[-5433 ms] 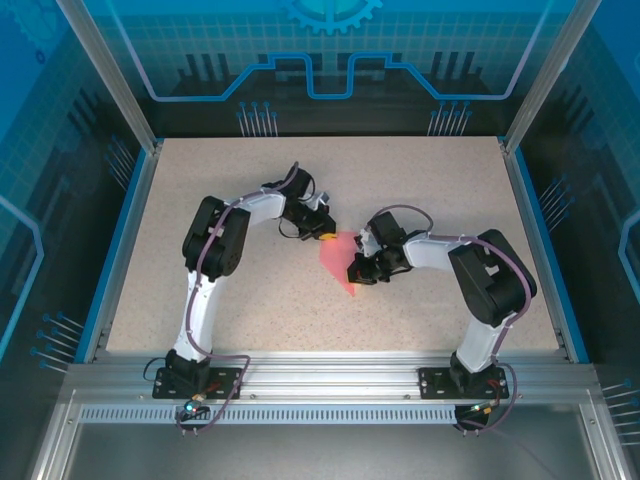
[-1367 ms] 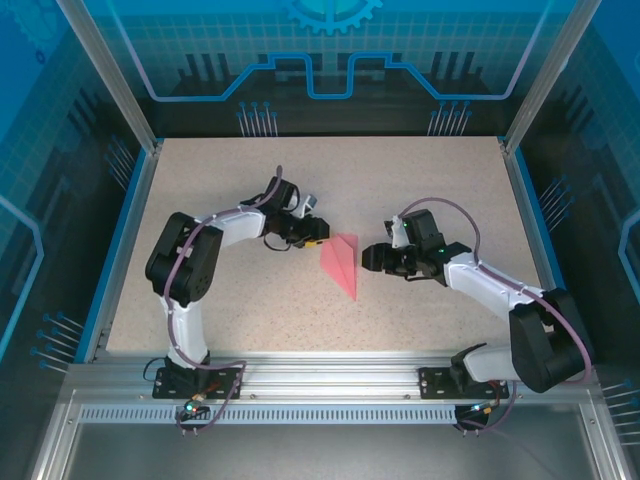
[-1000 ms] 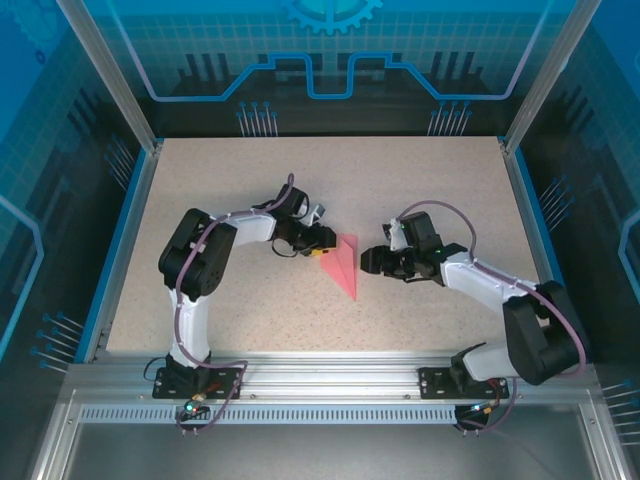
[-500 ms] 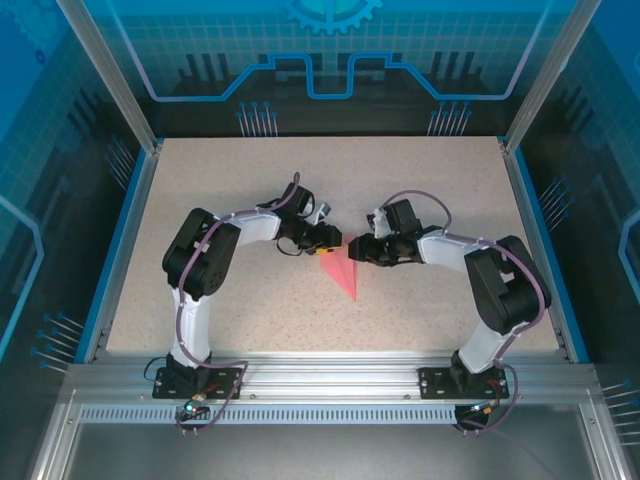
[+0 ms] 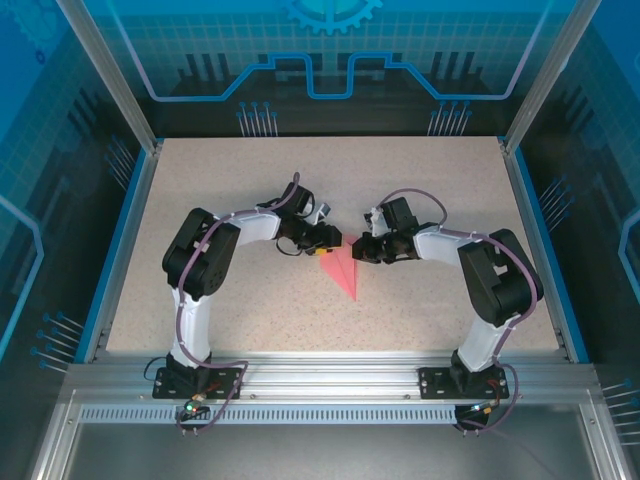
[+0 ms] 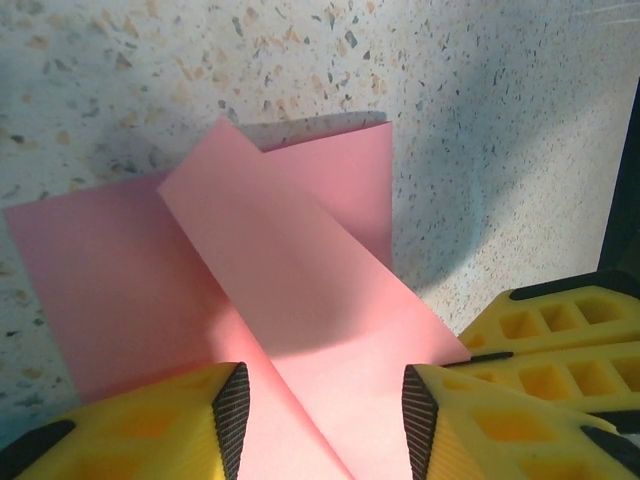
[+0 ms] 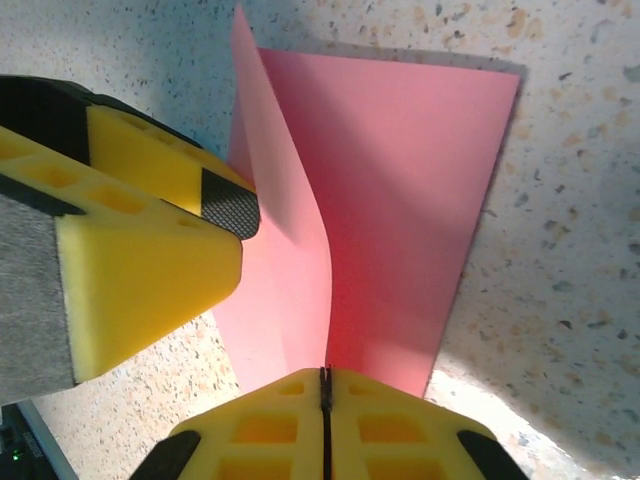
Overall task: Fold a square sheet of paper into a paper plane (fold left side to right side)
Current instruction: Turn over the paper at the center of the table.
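The square sheet of paper is now folded into a slim pink paper plane [image 5: 345,272], lying mid-table with its tip toward the near edge. Both grippers meet at its wide far end. My left gripper [image 5: 325,243] comes in from the left. In the left wrist view it [image 6: 325,420] stands open, its black pads either side of a folded flap of the plane [image 6: 280,260]. My right gripper [image 5: 358,247] comes in from the right. Its yellow fingers [image 7: 325,385] are shut on the raised centre fold of the plane [image 7: 400,200].
The speckled beige table [image 5: 250,190] is ringed by blue rails and clear enclosure walls. In the right wrist view the left gripper's yellow finger [image 7: 150,250] sits close beside the plane. The right gripper's fingers [image 6: 560,340] show at the left wrist view's right edge.
My right gripper has swung left to the plane's wide end and shut on its raised fold. My left gripper has crept slightly right and is now open over the paper.
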Controlling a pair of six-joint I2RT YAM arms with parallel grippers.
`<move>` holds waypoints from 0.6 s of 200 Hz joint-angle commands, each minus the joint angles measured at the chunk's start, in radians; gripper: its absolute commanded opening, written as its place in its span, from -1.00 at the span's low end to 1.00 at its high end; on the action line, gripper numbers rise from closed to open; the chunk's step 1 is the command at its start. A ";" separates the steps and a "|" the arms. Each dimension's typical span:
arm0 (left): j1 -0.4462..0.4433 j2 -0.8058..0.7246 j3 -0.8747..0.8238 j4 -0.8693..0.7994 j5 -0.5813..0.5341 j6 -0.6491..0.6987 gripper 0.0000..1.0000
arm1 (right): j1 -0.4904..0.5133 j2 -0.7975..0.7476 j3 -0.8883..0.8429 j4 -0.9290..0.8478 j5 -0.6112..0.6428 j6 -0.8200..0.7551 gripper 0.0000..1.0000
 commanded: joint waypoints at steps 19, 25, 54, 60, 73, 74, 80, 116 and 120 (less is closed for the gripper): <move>-0.013 0.036 0.052 -0.023 0.022 -0.011 -0.05 | -0.010 -0.007 0.013 -0.041 0.010 -0.020 -0.84; -0.015 0.041 0.057 -0.023 0.024 -0.011 -0.04 | -0.011 -0.006 0.013 -0.040 0.009 -0.019 -0.83; -0.022 0.066 0.093 -0.038 0.028 -0.008 -0.04 | -0.015 -0.009 0.010 -0.046 0.011 -0.017 -0.82; -0.024 0.070 0.099 -0.039 0.030 -0.009 -0.04 | -0.016 -0.009 0.009 -0.045 0.011 -0.015 -0.82; -0.025 0.078 0.114 -0.043 0.034 -0.009 -0.08 | -0.018 -0.009 0.008 -0.046 0.007 -0.017 -0.77; -0.026 0.078 0.114 -0.043 0.034 -0.009 -0.08 | -0.018 -0.010 0.008 -0.046 0.007 -0.017 -0.76; -0.027 0.080 0.118 -0.042 0.037 -0.009 -0.11 | -0.020 -0.012 0.008 -0.048 0.007 -0.017 -0.73; -0.030 0.075 0.130 -0.037 0.031 -0.009 -0.43 | -0.036 -0.078 -0.013 -0.078 0.049 -0.032 -0.37; -0.030 0.072 0.130 -0.035 0.030 -0.008 -0.47 | -0.040 -0.092 -0.018 -0.082 0.057 -0.033 -0.32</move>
